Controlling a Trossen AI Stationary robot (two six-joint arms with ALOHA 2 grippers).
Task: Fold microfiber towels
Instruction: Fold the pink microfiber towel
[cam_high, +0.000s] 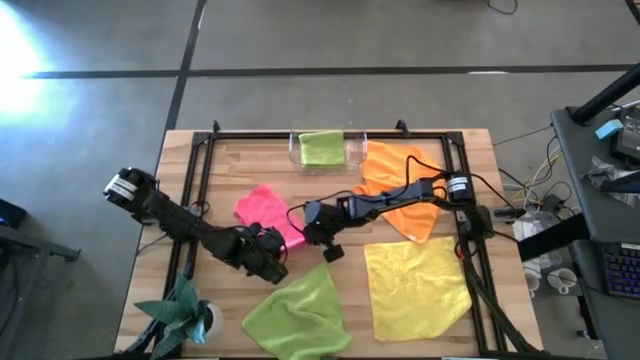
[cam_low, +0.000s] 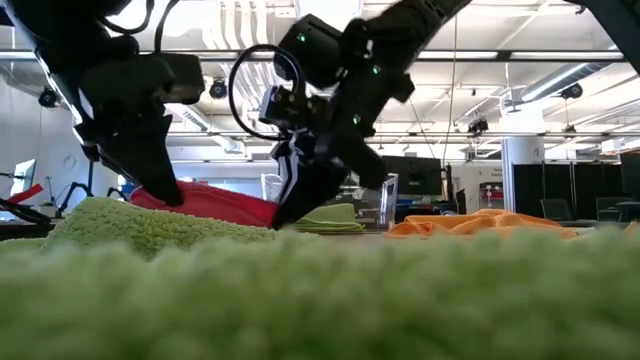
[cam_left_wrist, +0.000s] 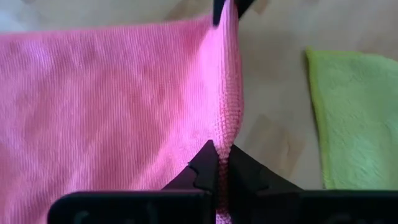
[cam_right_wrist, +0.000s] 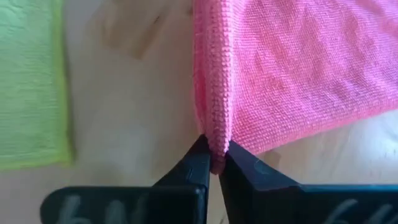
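The pink towel lies near the middle of the worktop, folded over, with one edge stretched taut between the two end effectors. The left end effector is clamped shut on that edge at one corner; the right end effector pinches the same edge at the other corner. One green towel lies spread at the worktop's near edge, just beside the left arm. The yellow towel lies flat to the right of it, and the orange towel sits rumpled under the right arm. A second green towel rests folded in the clear tray at the far edge.
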